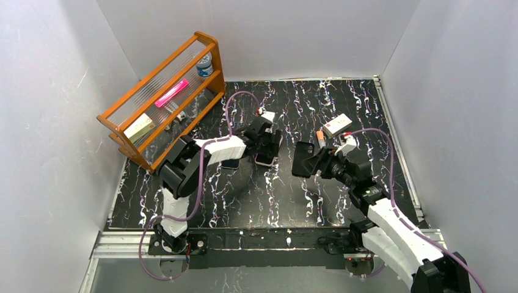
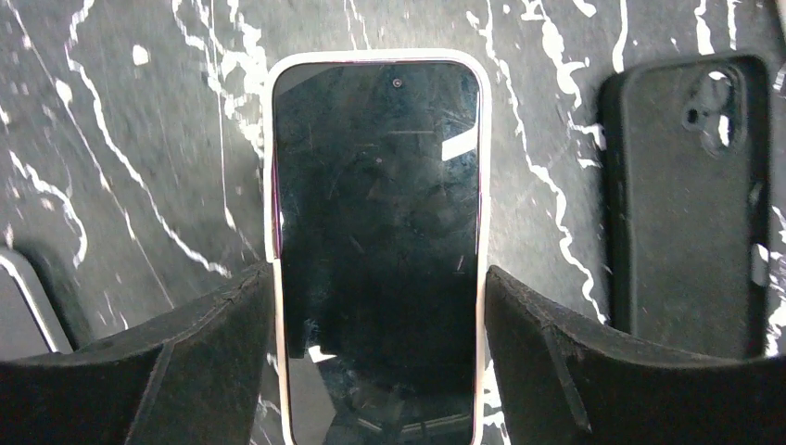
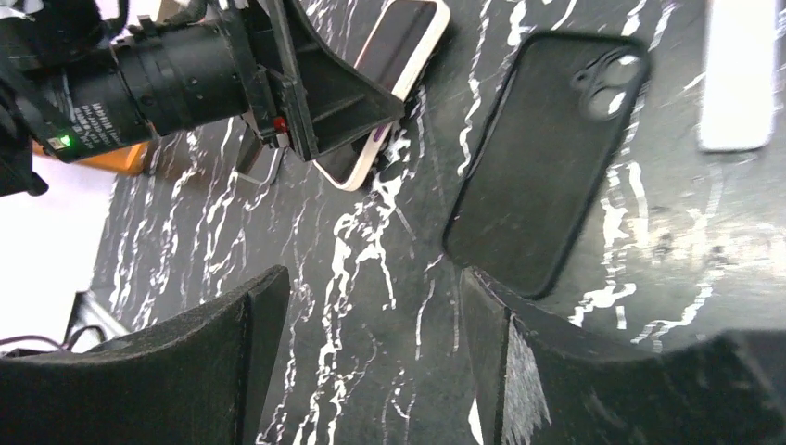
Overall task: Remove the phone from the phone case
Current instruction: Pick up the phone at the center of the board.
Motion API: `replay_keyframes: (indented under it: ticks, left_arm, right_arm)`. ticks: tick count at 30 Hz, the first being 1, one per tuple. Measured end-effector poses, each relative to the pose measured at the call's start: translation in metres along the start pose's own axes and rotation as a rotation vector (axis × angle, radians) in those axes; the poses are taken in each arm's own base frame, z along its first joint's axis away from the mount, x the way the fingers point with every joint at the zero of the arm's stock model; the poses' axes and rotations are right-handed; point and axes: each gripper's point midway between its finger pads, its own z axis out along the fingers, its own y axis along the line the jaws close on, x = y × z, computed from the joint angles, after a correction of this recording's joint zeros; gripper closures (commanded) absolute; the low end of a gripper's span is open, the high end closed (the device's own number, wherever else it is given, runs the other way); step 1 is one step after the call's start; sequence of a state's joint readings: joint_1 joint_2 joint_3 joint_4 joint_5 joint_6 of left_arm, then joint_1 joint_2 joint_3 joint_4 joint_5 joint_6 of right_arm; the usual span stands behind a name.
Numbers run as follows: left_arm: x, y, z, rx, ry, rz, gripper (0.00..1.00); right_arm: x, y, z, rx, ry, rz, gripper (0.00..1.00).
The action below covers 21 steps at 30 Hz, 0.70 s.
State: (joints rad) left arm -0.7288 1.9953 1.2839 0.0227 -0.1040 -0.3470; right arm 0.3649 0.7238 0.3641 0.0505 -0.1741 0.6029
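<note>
Left gripper (image 2: 378, 278) clamped on the phone (image 2: 378, 176) — fingers pressed against both long edges.
Phone's held tilted off the counter (image 2: 139, 167) with a white rim around it. The black case (image 2: 690, 204) sits just beside it, not touching, camera cutout showing. Right gripper (image 3: 375, 297) hangs near that case with fingers spread and nothing between them — white box (image 3: 739, 74) just past it.

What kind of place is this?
Probably a robot lab test booth, not a home: plain white walls box in a black marbled table, a left arm and right arm sit at its near edge, and a shelf holds props.
</note>
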Motion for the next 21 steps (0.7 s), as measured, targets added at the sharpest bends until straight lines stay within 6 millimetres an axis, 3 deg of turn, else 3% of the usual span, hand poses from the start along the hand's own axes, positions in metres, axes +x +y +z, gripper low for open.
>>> replay_keyframes:
  ticks: [6,12,15,21]
  left_arm:
    - [0.017,-0.004,-0.028,0.057,-0.038,-0.168,1.0]
    - [0.009,-0.017,-0.047,0.136,-0.112,-0.358,1.0]
    - [0.002,-0.022,-0.058,0.17,-0.145,-0.435,1.0]
    - [-0.013,-0.028,-0.078,0.229,-0.207,-0.528,1.0]
  right_arm:
    - [0.035,0.021,0.016,-0.072,0.085,0.058,0.23]
    - [0.069,0.039,0.034,-0.083,0.162,0.035,0.23]
    - [0.071,0.042,0.046,-0.061,0.169,0.027,0.23]
    - [0.058,0.061,0.068,-0.072,0.128,0.011,0.26]
